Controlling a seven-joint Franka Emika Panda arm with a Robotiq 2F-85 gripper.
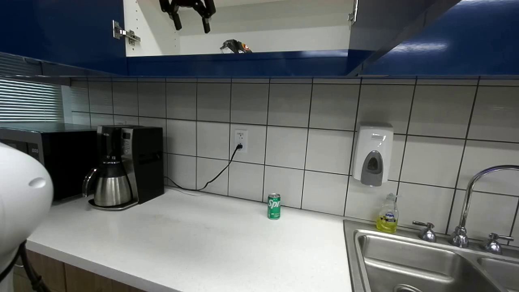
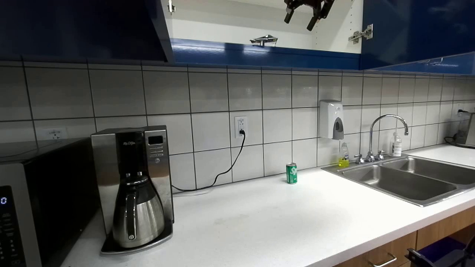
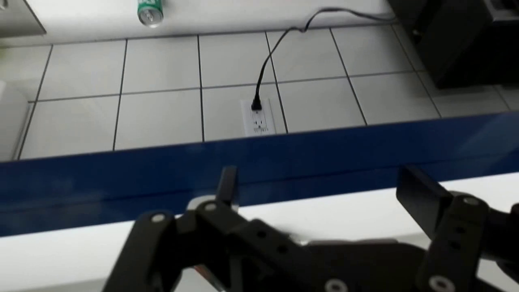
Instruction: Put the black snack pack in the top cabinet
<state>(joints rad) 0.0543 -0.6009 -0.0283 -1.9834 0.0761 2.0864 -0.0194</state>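
1 blk pk (image 1: 233, 46), open cab. (image 1: 279, 36), behind lip (image 1: 239, 65)

In an exterior view, 2 patches of glare are whitening a blue door (image 1: 450, 44), and the window blinds (image 1: 30, 99) are glowing. In an exterior view, reflections are streaking the top cabinet (image 2: 267, 55) along its front. In both exterior views the countertop (image 2: 259, 222) is gleaming while the upper wall tiles (image 1: 290, 95) are sitting in shadow. In the wrist view, the gripper (image 3: 319, 170) is looking soft and the white shelf (image 3: 61, 255) is washing out.
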